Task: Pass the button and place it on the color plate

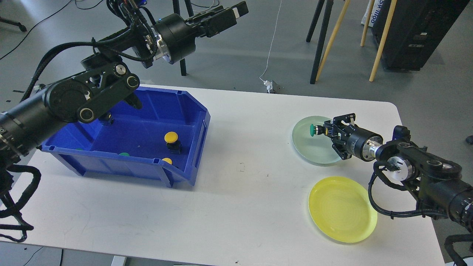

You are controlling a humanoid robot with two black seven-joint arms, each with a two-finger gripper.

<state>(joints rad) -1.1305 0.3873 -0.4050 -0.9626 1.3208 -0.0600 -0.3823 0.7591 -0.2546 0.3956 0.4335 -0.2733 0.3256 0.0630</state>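
My right gripper (322, 130) is shut on a green button (313, 129) and holds it low over the pale green plate (306, 149), with the cap pointing left. A yellow plate (342, 208) lies nearer me on the right of the table. My left gripper (236, 11) is raised beyond the far edge of the table, above the blue bin (147, 125); its fingers look close together and hold nothing. In the bin there is a yellow button on a black base (172, 140), another yellow cap (167, 161) and a green cap (124, 154).
The white table (236, 199) carries the bin on the left and both plates on the right. Tripod legs (325, 37) and a black cabinet (417, 29) stand on the floor behind the table. A white plug (271, 86) lies at the far edge.
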